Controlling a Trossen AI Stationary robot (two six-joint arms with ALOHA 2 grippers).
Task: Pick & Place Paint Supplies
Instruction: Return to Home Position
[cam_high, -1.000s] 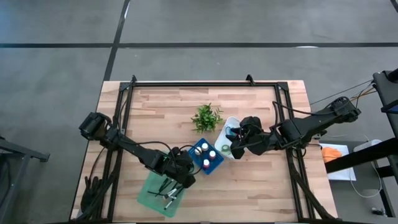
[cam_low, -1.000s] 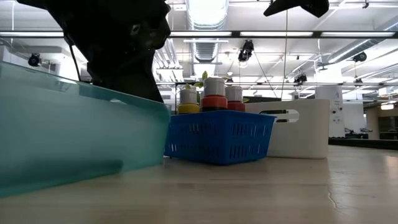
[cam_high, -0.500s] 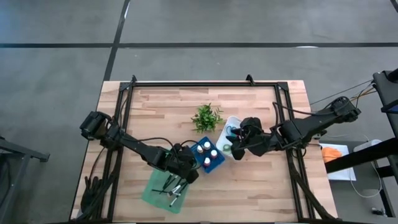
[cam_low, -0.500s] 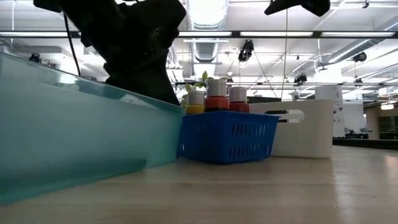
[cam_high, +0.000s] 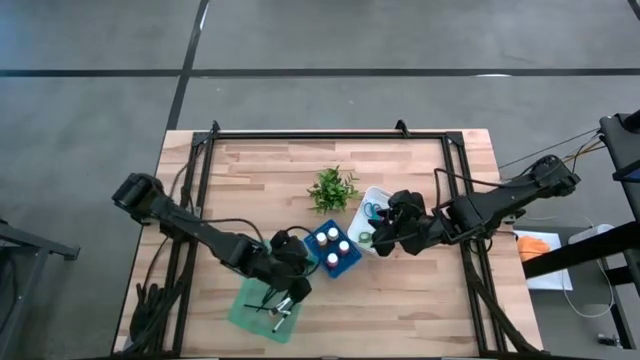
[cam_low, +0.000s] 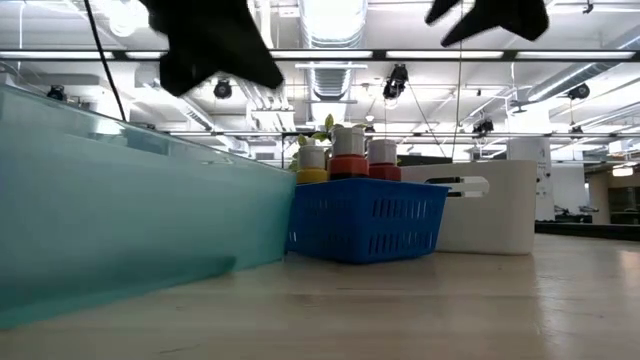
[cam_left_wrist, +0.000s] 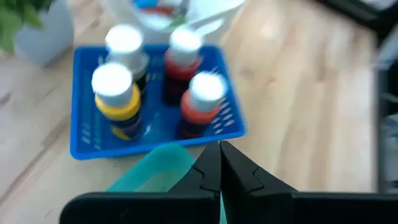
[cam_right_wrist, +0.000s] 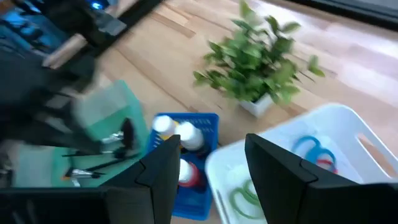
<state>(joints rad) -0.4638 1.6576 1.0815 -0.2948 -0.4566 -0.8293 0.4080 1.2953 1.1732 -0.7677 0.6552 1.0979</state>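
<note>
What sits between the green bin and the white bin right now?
The blue basket, holding the paint bottles, stands between the green bin and the white bin. The low view shows it plainly, the high view too.

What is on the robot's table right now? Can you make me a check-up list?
Surface: wooden table, bare boards showing.
Job's things: four paint bottles stand in the blue basket; brushes lie in the green bin; scissors lie in the white bin.
Clutter: small leafy plant beside the white bin.
Grippers: left gripper shut, above the green bin's edge; right gripper open, above the white bin.
Cables: thin cables by the right arm's base.
Surroundings: grey floor; no people seen.
</note>
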